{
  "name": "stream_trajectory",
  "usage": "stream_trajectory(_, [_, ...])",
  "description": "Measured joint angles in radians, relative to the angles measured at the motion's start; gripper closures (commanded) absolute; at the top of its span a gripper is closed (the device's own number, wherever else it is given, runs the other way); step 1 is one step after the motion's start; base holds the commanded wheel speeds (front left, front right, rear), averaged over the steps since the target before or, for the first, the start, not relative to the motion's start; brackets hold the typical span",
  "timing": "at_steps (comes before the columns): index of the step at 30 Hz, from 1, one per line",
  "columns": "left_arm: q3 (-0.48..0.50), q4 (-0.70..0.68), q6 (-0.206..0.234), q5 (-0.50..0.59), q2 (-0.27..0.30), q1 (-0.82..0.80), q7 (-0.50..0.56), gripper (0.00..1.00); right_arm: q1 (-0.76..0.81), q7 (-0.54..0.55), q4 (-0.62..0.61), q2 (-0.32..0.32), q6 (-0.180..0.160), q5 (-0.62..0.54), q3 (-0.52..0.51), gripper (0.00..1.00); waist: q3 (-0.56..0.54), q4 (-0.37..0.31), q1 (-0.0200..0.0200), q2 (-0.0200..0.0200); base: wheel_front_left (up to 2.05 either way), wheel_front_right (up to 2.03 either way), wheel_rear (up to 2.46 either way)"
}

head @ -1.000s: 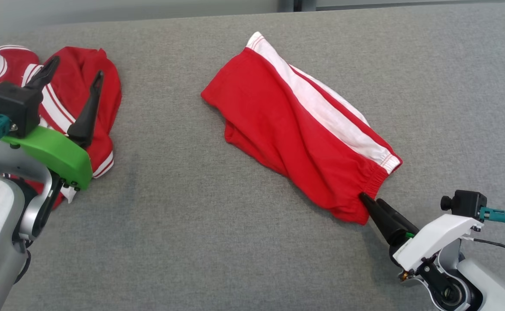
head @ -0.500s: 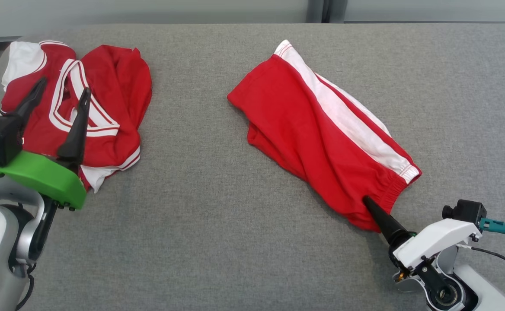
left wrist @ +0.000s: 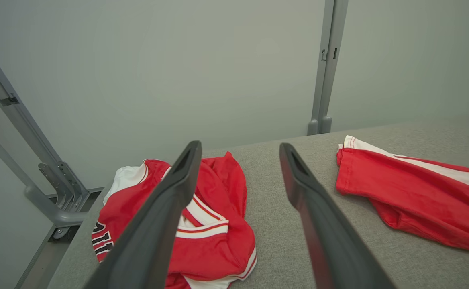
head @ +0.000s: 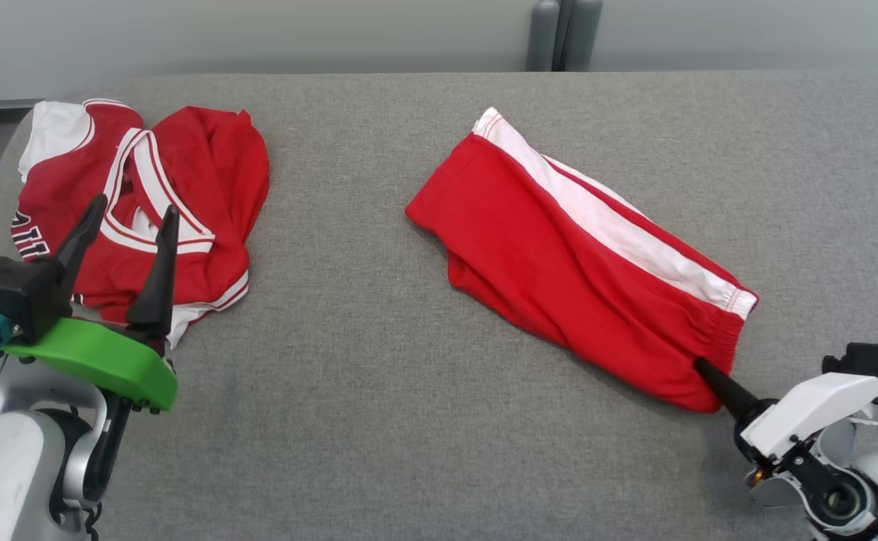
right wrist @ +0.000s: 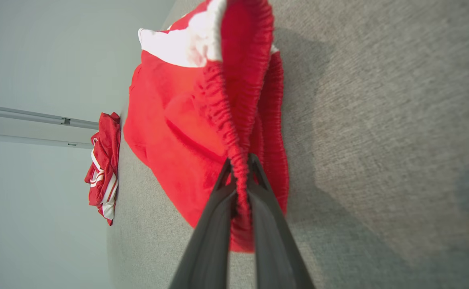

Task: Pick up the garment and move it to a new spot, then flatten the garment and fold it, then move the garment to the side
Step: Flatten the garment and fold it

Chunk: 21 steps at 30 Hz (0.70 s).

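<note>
The garment, red shorts (head: 559, 270) with a white side stripe, lies slantwise on the grey fabric table (head: 379, 376), right of centre. My right gripper (head: 702, 366) is shut on the shorts' elastic waistband at their near right end. The right wrist view shows the gathered red waistband pinched between that gripper's (right wrist: 240, 160) two fingers, with the shorts (right wrist: 170, 132) spreading away beyond. My left gripper (head: 136, 207) stands open at the left with nothing between its fingers. In the left wrist view the left gripper (left wrist: 239, 146) hangs above the table, the shorts (left wrist: 411, 192) to its right.
A crumpled red and white jersey (head: 146, 203) lies at the table's far left corner, under my left gripper's fingers; it is also visible as the jersey (left wrist: 214, 241) and jersey (right wrist: 104, 160). A grey post (head: 563, 34) and wall stand behind the table. A metal frame (left wrist: 45, 180) sits off the left edge.
The head camera has tilted, so the whole picture has shifted down. My right gripper has pulled the waistband end rightward, and the shorts lie at a flatter slant. The left gripper stays open.
</note>
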Motion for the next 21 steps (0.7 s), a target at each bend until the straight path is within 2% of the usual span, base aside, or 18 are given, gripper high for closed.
stream_trajectory(5, [0.013,-0.025,0.003,0.003,-0.026,0.043,0.000,0.00,0.000,0.087,0.012,-0.104,-0.003,0.030,-0.019,1.00,-0.014,-0.002,0.0000,0.0000,0.00,0.00,0.00])
stream_trajectory(11, [0.022,-0.048,0.004,0.011,-0.049,0.083,0.005,0.00,0.007,0.172,0.055,-0.257,-0.038,0.065,-0.069,1.00,-0.016,-0.007,0.0000,0.0000,0.00,0.00,0.00])
stream_trajectory(15, [0.024,-0.060,0.004,0.022,-0.066,0.099,0.013,0.00,0.016,0.201,0.070,-0.351,-0.047,0.075,-0.113,1.00,-0.015,-0.008,0.0000,0.0000,0.00,0.00,0.00])
stream_trajectory(18, [0.026,-0.075,0.004,0.025,-0.073,0.116,0.015,0.00,0.013,0.210,0.066,-0.395,-0.047,0.075,-0.142,1.00,-0.011,-0.009,0.0000,0.0000,0.00,0.00,0.00])
stream_trajectory(21, [0.022,-0.089,0.004,0.027,-0.093,0.122,0.022,0.00,-0.002,0.228,0.040,-0.404,-0.048,0.074,-0.146,1.00,-0.009,-0.009,0.0000,0.0000,0.00,0.00,0.00])
